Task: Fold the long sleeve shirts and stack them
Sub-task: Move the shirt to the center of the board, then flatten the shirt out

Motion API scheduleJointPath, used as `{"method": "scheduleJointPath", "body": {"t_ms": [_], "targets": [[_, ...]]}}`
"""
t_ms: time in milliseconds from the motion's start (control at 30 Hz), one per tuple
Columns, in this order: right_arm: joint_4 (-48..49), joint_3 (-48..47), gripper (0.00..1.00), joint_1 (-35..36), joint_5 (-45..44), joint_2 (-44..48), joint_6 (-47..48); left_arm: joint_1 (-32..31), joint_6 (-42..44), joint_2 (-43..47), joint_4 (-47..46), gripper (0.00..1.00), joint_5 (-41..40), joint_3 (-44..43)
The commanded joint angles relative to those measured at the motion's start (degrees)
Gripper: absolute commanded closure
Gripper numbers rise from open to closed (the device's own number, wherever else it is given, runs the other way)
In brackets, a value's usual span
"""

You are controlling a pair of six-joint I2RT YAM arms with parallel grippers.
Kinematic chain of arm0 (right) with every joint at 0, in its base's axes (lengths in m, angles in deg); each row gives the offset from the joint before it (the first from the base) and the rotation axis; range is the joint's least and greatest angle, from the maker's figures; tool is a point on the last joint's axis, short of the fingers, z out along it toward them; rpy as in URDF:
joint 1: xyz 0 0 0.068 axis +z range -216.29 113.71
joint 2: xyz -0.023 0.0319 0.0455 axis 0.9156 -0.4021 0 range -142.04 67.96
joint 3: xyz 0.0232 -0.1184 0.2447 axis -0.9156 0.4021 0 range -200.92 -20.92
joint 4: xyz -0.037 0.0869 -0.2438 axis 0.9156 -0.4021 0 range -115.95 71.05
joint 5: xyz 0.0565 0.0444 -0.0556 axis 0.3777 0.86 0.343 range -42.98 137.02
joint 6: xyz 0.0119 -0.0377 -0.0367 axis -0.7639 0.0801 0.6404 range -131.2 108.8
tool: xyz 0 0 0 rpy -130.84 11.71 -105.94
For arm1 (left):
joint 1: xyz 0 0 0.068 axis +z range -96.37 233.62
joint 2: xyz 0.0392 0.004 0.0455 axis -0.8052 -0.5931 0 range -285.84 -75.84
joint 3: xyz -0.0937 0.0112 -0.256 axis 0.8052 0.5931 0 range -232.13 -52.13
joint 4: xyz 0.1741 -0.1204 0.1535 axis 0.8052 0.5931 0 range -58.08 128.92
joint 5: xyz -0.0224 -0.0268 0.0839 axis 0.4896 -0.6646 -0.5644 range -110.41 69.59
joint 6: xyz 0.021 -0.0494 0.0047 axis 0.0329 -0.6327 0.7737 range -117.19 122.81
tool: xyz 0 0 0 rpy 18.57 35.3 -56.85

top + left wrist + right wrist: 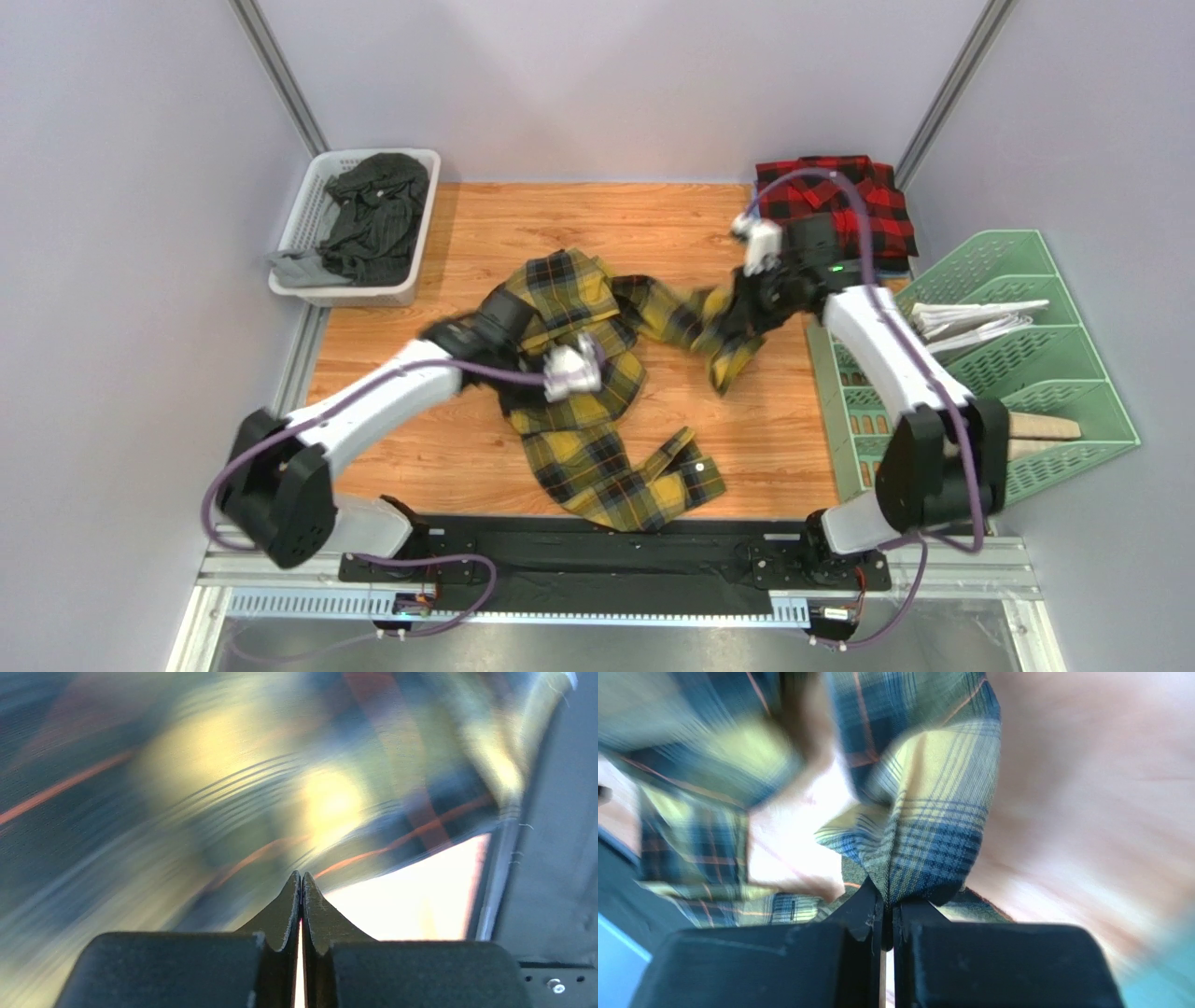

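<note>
The yellow long sleeve shirt (606, 459) with dark checks lies crumpled in the middle of the wooden table. The red one (842, 196) with black checks rests folded at the back right corner. My left gripper (571, 373) is over the yellow shirt's body. In the left wrist view it (300, 882) is shut, tips together, and no cloth shows between them; the yellow plaid (210, 763) beyond is blurred. My right gripper (730, 319) is at the shirt's right sleeve. In the right wrist view it (887, 906) is shut on a bunched fold of yellow plaid (927, 812).
A white basket (306, 210) holding dark clothes stands at the back left. A green rack (1045, 329) with white and tan items lines the right edge. Grey walls close in the table on three sides. Bare wood (421, 462) shows near the left front.
</note>
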Motion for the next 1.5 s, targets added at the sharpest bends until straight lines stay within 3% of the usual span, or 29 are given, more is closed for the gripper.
{"method": "scheduleJointPath", "body": {"t_ms": [0,100,200,233,267,300,333,433,700,800,900,1000,1033,1067,1100,1133,1267,1367,1467], "targets": [[-6.21,-12.69,1.00,-9.67,5.90,11.94,4.13,21.41,-5.94,15.30,9.01,1.00,11.91,-13.08],[-9.29,-21.21,1.00,-14.08,8.72,13.01,4.14,31.63,-6.64,19.45,10.68,1.00,15.78,-16.89],[-9.57,-27.29,1.00,-14.53,11.44,13.01,1.35,30.11,-0.16,19.82,18.14,1.00,21.32,-17.78],[-9.13,-28.52,1.00,-14.53,12.41,12.84,0.11,28.17,0.03,20.34,19.03,0.70,21.07,-16.90],[-8.52,-29.84,1.00,-14.53,13.64,12.66,-1.38,25.98,0.12,20.87,18.60,0.54,20.89,-13.94],[-7.12,-32.29,1.00,-14.53,14.00,12.22,-3.48,20.48,-0.05,22.44,15.55,0.31,18.63,-11.99],[-6.50,-33.88,1.00,-14.45,14.09,11.96,-4.55,17.38,-0.66,23.24,12.74,0.02,16.34,-9.71],[-3.69,-39.33,1.00,-14.53,13.57,11.69,-7.71,7.17,-1.82,24.22,5.16,0.01,11.13,-1.88],[5.36,-50.58,1.00,-14.53,10.66,11.17,-18.08,-10.66,5.29,10.27,-1.70,0.01,9.55,4.55],[7.56,-53.40,1.00,-14.53,9.96,10.37,-21.51,-15.42,7.59,3.25,-3.80,0.01,6.49,5.43],[9.41,-52.97,1.00,-14.44,8.64,10.90,-22.66,-16.75,8.56,-4.14,-4.17,0.08,1.76,3.68],[10.99,-52.53,1.00,-14.44,7.32,11.78,-22.67,-16.58,8.21,-6.37,-5.48,0.27,-1.69,3.41],[11.00,-52.70,1.00,-14.44,7.15,11.95,-22.58,-16.58,8.21,-6.55,-4.70,0.56,-2.31,3.06],[11.17,-52.96,1.00,-14.44,6.10,12.22,-22.49,-16.23,6.30,-5.77,-4.08,0.75,-3.18,1.84],[11.00,-53.49,1.00,-14.44,5.66,12.31,-22.14,-13.45,5.23,-4.71,-2.69,0.91,-2.58,1.22],[11.00,-53.75,1.00,-14.44,4.87,12.66,-20.83,-10.98,4.35,-3.05,-1.45,1.00,-1.01,0.43],[12.48,-53.84,1.00,-14.44,-3.28,14.06,-17.57,7.26,2.94,10.28,6.98,1.00,6.37,-5.28],[14.41,-54.54,1.00,-14.53,-8.65,14.68,-15.64,18.18,10.01,21.08,15.23,1.00,9.99,-6.87],[16.09,-55.34,1.00,-14.53,-11.22,14.77,-14.67,22.43,19.51,29.03,23.38,1.00,6.41,-4.77]]}}
